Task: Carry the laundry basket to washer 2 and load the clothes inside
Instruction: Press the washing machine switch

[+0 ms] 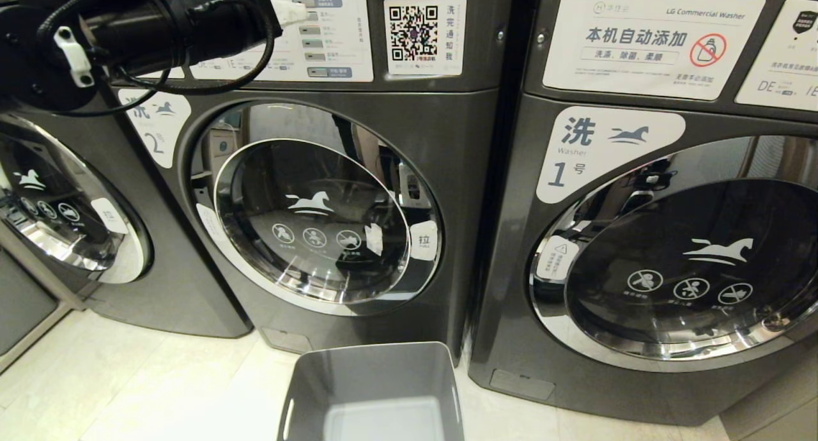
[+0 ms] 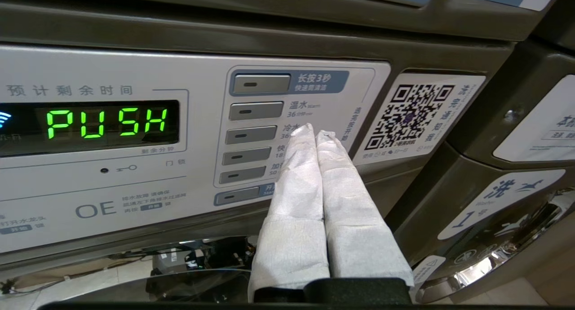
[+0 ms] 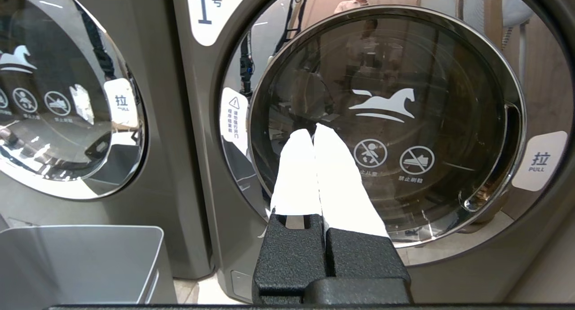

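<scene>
Washer 2 (image 1: 332, 217) stands in the middle with its chrome-ringed glass door closed. My left gripper (image 1: 291, 9) is raised at its white control panel (image 2: 112, 197). The white-wrapped fingers are pressed together, and the left gripper (image 2: 316, 132) has its tips at the column of grey buttons (image 2: 251, 135). The display (image 2: 105, 123) reads PUSH in green. The grey laundry basket (image 1: 374, 377) sits on the floor in front of washer 2; the part of its inside that shows is bare. The clothes are out of view. My right gripper (image 3: 314, 132) is shut on nothing and hangs low before washer 1's door.
Washer 1 (image 1: 671, 249) stands right of washer 2, its door (image 3: 386, 121) closed. A third washer's door (image 1: 64, 204) is at the far left. The basket (image 3: 81, 260) is beside the right arm. A person is reflected in washer 1's chrome ring.
</scene>
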Available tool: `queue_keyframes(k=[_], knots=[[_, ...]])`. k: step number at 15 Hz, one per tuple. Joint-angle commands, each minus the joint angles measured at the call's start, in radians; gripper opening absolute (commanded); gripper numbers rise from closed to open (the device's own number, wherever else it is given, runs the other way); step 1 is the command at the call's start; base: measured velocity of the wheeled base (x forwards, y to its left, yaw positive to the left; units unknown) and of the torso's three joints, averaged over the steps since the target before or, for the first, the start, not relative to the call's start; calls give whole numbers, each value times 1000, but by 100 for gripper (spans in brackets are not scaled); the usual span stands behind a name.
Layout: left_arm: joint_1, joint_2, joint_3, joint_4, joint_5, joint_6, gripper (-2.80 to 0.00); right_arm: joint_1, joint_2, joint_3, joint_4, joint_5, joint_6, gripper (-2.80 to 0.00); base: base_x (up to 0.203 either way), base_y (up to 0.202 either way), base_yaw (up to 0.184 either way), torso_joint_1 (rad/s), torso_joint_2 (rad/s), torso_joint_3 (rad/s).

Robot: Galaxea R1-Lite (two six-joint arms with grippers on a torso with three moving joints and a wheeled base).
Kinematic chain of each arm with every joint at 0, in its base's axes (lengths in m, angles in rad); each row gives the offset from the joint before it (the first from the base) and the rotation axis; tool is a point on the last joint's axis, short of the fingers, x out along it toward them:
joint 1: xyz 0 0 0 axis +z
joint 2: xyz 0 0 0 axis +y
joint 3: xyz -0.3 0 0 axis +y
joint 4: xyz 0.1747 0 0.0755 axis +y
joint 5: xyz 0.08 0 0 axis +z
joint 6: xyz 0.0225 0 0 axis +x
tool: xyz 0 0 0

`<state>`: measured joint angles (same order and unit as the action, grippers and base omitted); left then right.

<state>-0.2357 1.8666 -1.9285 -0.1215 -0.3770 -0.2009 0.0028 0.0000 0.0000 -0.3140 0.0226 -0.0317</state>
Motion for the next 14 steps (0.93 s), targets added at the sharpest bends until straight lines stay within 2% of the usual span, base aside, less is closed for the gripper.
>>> queue_keyframes(k=[1,5,14], knots=[[-2,0,0,-1,0,-2,-280,0,2,40,-2,0,-1,-280,0,0,0,0,0,0],[0,8,-1,-4,24,-2,-280,0,2,40,-2,0,-1,-280,0,0,0,0,0,0],[4,22,-10,-15,24,-2,-280,0,2,40,-2,0,-1,-280,0,0,0,0,0,0]])
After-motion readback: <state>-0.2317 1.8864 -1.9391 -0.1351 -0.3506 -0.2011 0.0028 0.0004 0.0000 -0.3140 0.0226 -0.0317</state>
